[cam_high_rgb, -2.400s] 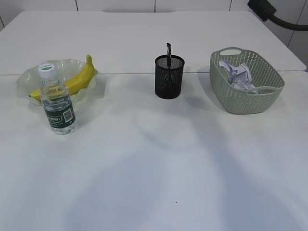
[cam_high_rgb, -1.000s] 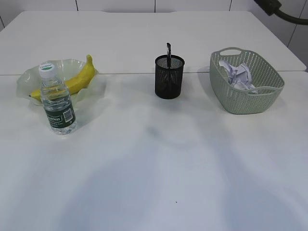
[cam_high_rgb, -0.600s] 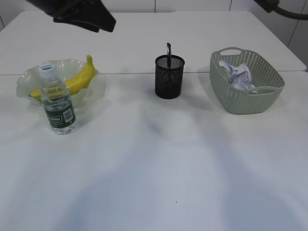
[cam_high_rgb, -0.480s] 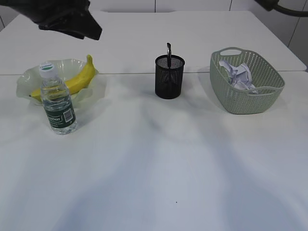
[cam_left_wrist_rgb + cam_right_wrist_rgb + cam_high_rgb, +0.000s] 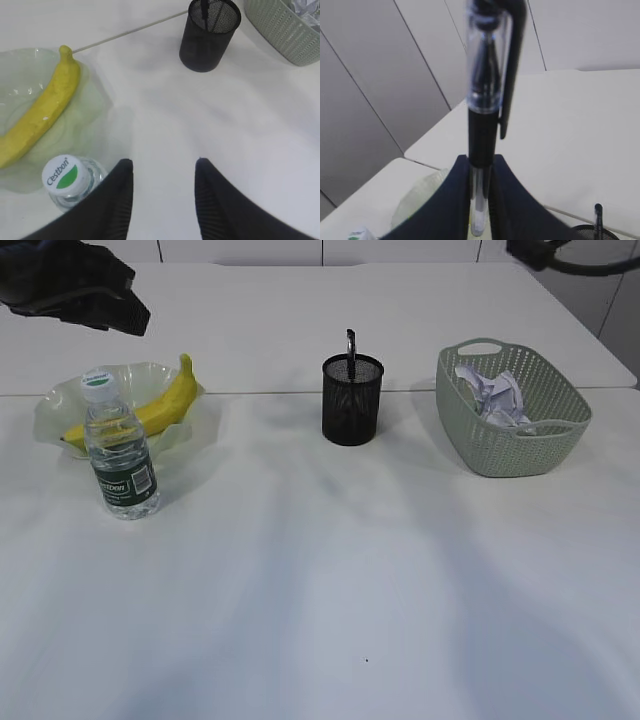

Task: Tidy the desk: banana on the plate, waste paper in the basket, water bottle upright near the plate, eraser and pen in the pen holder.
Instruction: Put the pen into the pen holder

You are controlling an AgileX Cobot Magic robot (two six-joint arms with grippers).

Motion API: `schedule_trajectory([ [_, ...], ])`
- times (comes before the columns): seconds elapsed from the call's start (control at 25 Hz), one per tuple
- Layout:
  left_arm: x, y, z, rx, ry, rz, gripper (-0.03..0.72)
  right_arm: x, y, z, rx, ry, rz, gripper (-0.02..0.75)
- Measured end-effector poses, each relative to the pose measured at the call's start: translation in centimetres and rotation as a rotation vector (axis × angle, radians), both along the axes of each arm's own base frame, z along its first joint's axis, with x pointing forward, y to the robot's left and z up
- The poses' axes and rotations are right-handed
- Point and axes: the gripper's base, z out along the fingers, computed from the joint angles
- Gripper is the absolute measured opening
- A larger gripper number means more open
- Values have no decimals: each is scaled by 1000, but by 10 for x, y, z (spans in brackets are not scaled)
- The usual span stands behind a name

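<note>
The banana [image 5: 150, 410] lies on the pale green plate [image 5: 60, 405]. The water bottle [image 5: 120, 455] stands upright just in front of the plate. Crumpled waste paper [image 5: 495, 395] sits in the grey-green basket [image 5: 500, 455]. A dark pen top [image 5: 350, 343] sticks out of the black mesh pen holder [image 5: 352, 405]. My left gripper [image 5: 164, 161] is open and empty, high above the table just right of the bottle cap [image 5: 62, 175]. My right gripper [image 5: 481, 160] is shut on a pen [image 5: 487, 100] that stands up between its fingers. The eraser is not in view.
The left arm [image 5: 70, 285] hangs over the table's far left corner, above the plate. The right arm [image 5: 560, 252] shows at the top right edge. A seam line [image 5: 260, 393] runs across the white table behind the objects.
The left arm has come into the exterior view at the top and swept leftward over the plate. The objects on the table have not moved.
</note>
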Motion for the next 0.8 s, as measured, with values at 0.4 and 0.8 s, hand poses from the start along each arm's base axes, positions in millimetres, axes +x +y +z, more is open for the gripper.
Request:
schedule_trajectory([
  [0.4,-22,18,14,-14,-57,40,301,43,20,-34,-101,23,-71,53],
  [0.8,-37,23,32,-6,-122,38,291,90,27,-101,-216,77,-95,53],
])
